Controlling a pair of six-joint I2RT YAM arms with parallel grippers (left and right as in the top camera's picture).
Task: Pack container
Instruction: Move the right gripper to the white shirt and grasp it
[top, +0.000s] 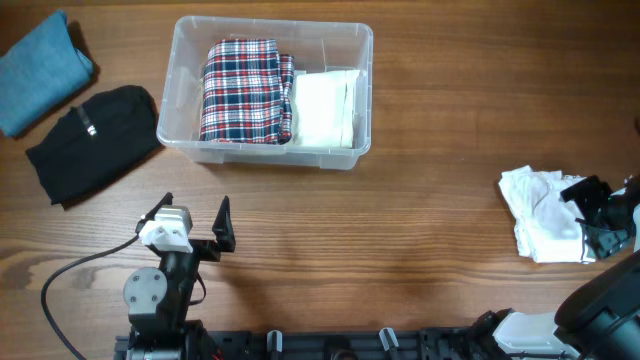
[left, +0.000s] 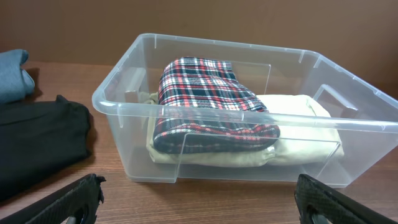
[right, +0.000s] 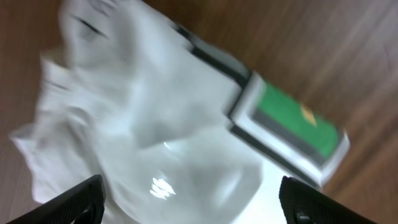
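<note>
The clear plastic container (top: 182, 90) stands at the table's back middle, holding a folded plaid garment (top: 245, 90) and a folded cream garment (top: 325, 108). In the left wrist view the container (left: 124, 93) is straight ahead, the plaid garment (left: 205, 93) lying on the cream garment (left: 298, 124). My left gripper (top: 197, 222) (left: 199, 202) is open and empty, in front of the container. My right gripper (top: 590, 215) (right: 193, 202) is open, right above a crumpled white garment (top: 540, 210) (right: 137, 124) at the far right.
A folded black garment (top: 95, 140) (left: 37, 140) and a folded blue garment (top: 40, 70) (left: 12, 74) lie at the back left. A green and white part of the white garment shows in the right wrist view.
</note>
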